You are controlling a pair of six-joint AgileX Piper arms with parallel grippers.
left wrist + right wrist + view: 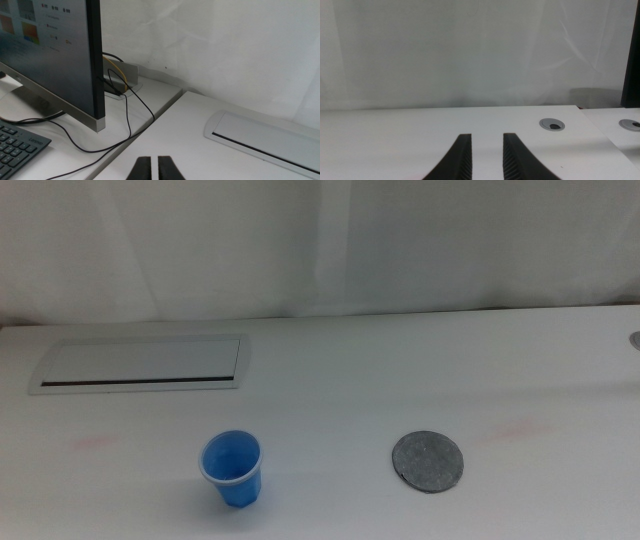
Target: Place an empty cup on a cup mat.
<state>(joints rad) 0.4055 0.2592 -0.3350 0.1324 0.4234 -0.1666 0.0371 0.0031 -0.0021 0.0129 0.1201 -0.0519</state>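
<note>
The blue cup (pixel 232 468) stands upright and empty on the white table, front left in the middle view. The cup mat (pixel 428 461), a flat round dark grey disc, lies to the cup's right with bare table between them. Neither arm shows in the middle view. My left gripper (pixel 154 159) waits off to the left with its jaws together and nothing between them; its view shows neither cup nor mat. My right gripper (pixel 487 136) waits low over the table with its jaws a little apart and empty; cup and mat are out of its view too.
A long white panel with a dark slot (pixel 140 365) lies at the back left and also shows in the left wrist view (pixel 265 137). A monitor (pixel 55 55), keyboard (pixel 17 145) and cables (pixel 127 107) stand beyond the table's left side. Round grommets (pixel 552 124) sit near the right edge.
</note>
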